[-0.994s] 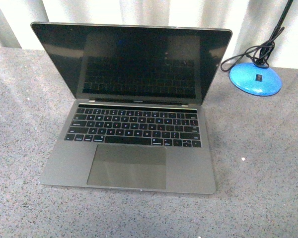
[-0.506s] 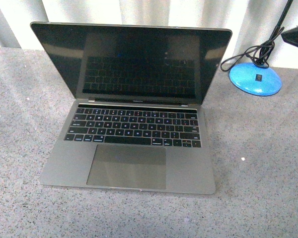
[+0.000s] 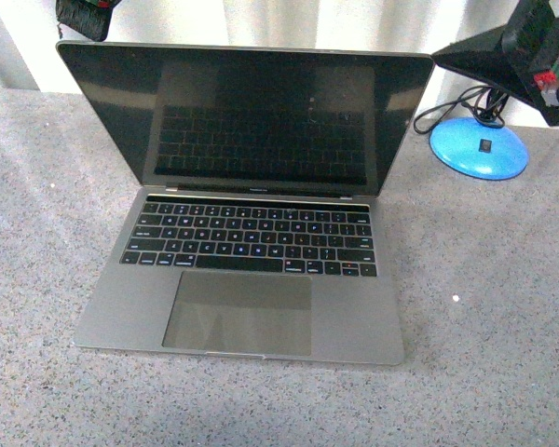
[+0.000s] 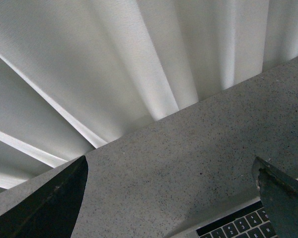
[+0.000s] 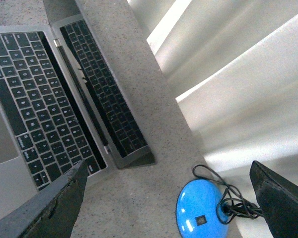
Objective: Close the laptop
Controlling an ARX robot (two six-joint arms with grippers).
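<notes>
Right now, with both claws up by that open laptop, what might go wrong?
The right gripper hangs near the blue lamp base and its looped cable; it could snag them. The left gripper sits by one top corner of the laptop; pushing there alone might twist the lid.

The laptop (image 3: 250,237) sits open on the speckled table (image 3: 494,317), screen upright.
</notes>
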